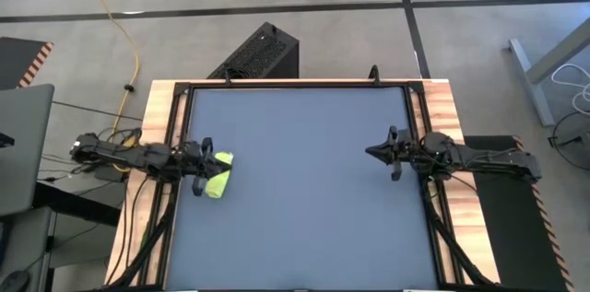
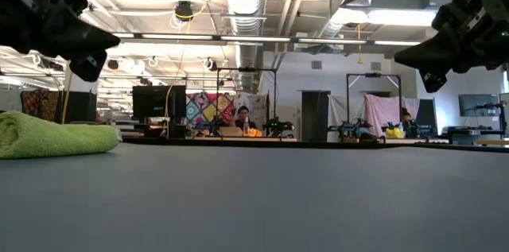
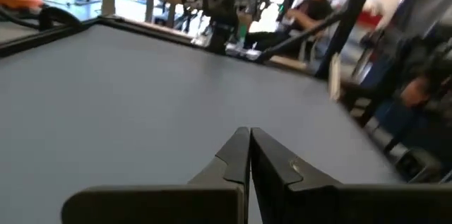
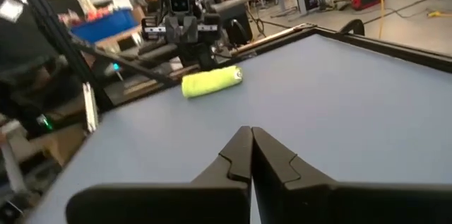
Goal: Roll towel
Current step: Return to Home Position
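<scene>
— Where is the towel (image 1: 218, 174) lying at this moment?

— It is lying on the table (image 1: 304, 218) as a short lime-green roll, just beside the left edge and about midway along it. Through my right wrist camera I am seeing it as a snug cylinder, with its long side facing that camera.

— Are you gripping it?

— No. My left gripper (image 1: 201, 169) is hanging over the middle of the roll. In the low view, clear air is showing between the gripper and the cloth. Its two fingers are pressing flat against each other, with nothing caught between them.

— And what is your other arm doing?

— My right gripper (image 1: 372, 152) is hovering near the right edge, also about midway along it. It is well apart from the towel and is pointing across the table toward it. Its fingers are meeting at the tips too, clasping nothing, and the low view is showing it raised above the tabletop.

— What is showing beyond the table?

— A black box (image 1: 261, 52) is sitting on the floor just past the far edge. A yellow cable (image 1: 124, 25) is trailing over the floor beyond the far left corner. Far back in the room, a person (image 2: 242, 118) is sitting at a desk.
</scene>
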You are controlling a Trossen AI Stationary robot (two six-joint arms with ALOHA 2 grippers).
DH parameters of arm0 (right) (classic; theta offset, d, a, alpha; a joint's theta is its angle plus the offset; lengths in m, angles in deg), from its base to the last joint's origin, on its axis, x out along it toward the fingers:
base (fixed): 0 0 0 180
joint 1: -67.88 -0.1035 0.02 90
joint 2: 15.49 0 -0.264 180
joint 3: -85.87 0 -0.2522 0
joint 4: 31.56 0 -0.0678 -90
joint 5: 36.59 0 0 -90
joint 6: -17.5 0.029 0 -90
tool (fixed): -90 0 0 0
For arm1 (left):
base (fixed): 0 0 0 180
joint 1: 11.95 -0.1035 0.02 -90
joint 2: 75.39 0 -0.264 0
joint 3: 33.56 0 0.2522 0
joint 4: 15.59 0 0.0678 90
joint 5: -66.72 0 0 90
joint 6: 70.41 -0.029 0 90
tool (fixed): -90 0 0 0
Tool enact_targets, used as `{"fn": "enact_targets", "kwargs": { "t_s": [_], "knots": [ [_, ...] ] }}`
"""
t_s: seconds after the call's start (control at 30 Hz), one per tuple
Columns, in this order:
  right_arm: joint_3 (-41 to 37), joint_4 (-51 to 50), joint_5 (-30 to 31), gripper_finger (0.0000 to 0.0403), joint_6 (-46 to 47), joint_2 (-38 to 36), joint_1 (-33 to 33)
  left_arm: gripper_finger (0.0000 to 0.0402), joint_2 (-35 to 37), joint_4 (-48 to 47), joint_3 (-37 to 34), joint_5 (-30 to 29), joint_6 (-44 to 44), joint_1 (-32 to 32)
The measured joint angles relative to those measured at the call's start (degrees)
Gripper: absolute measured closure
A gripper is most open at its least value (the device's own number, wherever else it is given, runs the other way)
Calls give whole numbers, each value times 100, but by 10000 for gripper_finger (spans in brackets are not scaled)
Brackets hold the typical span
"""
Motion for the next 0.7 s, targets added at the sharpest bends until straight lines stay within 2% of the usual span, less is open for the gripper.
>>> {"fn": "enact_targets", "kwargs": {
  "t_s": [0.1, 0.33, 0.7],
  "knots": [
    [0, 28, 3, 370, -28, 22, 2, 401, -224, 8, 0, -73, -280, -1],
    [0, 4, 4, 368, -28, 26, 7, 401, -538, -3, 0, 30, -304, -1],
    [0, -11, 5, 367, -26, 26, 7, 401, -627, -7, 0, 50, -267, -2]
  ]
}}
